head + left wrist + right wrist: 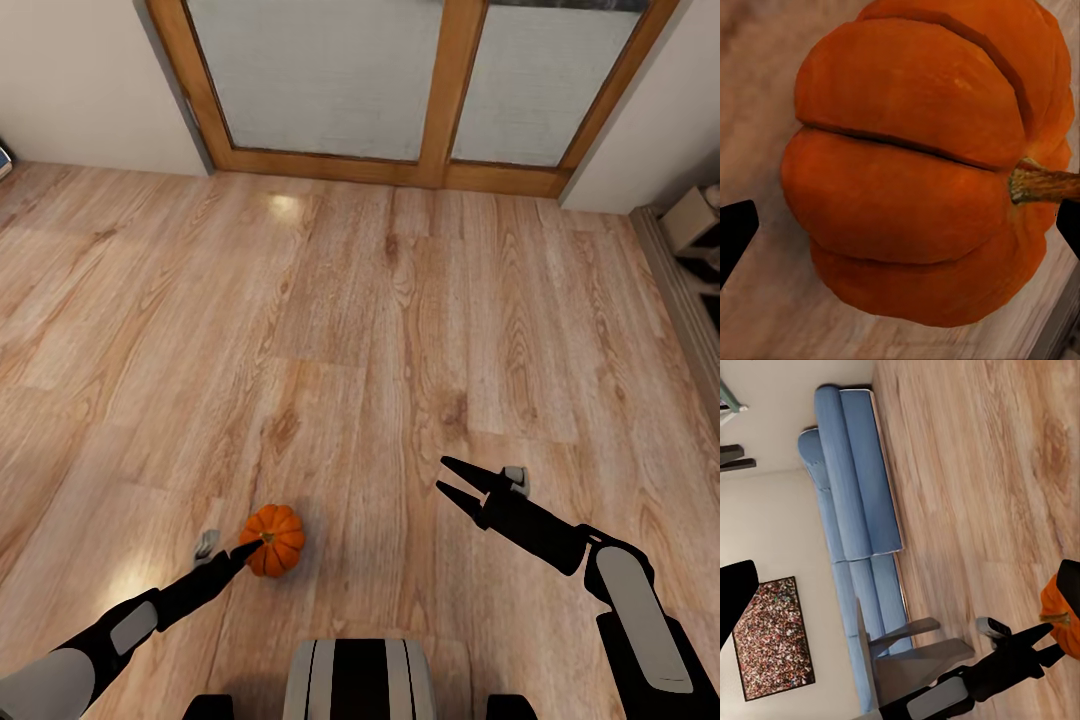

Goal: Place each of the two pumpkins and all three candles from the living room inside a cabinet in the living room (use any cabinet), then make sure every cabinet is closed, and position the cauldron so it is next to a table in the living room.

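Just unlabelled pumpkin (pixel 922 165) between left claw (pixel 250 548) tips

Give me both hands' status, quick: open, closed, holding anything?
Left hand: open, fingers on either side of the pumpkin on the floor, not closed on it.
Right hand: open, empty, above the floor.

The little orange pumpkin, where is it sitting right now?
The pumpkin sits on the wooden floor at the lower left of the head view, right at the tip of the left gripper, well short of the glass doors.
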You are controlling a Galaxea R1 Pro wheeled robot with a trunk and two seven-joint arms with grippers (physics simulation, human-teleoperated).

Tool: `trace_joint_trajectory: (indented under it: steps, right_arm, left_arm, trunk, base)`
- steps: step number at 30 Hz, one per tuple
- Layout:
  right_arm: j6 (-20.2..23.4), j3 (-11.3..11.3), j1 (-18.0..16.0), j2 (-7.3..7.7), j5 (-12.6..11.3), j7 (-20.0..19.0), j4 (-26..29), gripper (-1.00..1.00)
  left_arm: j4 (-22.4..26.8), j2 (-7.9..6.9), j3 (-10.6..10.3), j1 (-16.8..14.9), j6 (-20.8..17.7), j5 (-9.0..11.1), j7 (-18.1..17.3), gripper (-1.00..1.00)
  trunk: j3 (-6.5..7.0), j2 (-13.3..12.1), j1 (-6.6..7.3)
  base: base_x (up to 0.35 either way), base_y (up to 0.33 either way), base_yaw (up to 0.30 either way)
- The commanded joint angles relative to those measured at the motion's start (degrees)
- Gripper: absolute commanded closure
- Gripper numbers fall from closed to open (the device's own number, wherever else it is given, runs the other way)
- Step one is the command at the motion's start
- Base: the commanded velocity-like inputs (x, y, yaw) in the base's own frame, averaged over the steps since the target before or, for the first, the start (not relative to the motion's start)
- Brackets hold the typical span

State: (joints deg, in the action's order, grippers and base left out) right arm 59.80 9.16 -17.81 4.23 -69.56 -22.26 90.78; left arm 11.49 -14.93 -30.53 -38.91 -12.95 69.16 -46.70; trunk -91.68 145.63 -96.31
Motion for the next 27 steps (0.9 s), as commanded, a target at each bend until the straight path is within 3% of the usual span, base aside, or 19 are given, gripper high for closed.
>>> trace_joint_trajectory:
  steps: [1,4,10,16,27]
  right_arm:
    - [0.2,0.1,0.0,-0.01,0.6,-0.6,0.0,-1.0]
    - [0.2,0.1,0.0,-0.01,0.6,-0.6,0.0,-1.0]
    - [0.2,0.1,0.0,-0.01,0.6,-0.6,0.0,-1.0]
    - [0.2,0.1,0.0,-0.01,0.6,-0.6,0.0,-1.0]
    - [0.2,0.1,0.0,-0.01,0.6,-0.6,0.0,-1.0]
  left_arm:
    - [0.0,-0.03,-0.3,0.0,-0.6,0.9,0.2,-1.0]
    - [0.0,-0.05,-0.3,0.0,-0.5,2.1,1.2,-1.0]
    - [0.0,-0.09,-0.2,0.0,-0.4,2.4,2.2,-1.0]
    - [0.2,-0.03,-0.2,0.0,0.8,2.5,5.4,-1.0]
    - [0.3,-0.01,-0.3,0.0,1.7,2.4,5.9,-1.0]
  trunk:
    - [-0.03,0.0,0.01]
    - [-0.03,0.0,0.01]
    - [-0.03,0.0,0.01]
    - [-0.03,0.0,0.01]
    - [-0.03,0.0,0.01]
  base:
    - [0.0,0.0,0.0]
    - [0.0,0.0,0.0]
    - [0.0,0.0,0.0]
    - [0.0,0.0,0.0]
    - [0.023,-0.062,0.0]
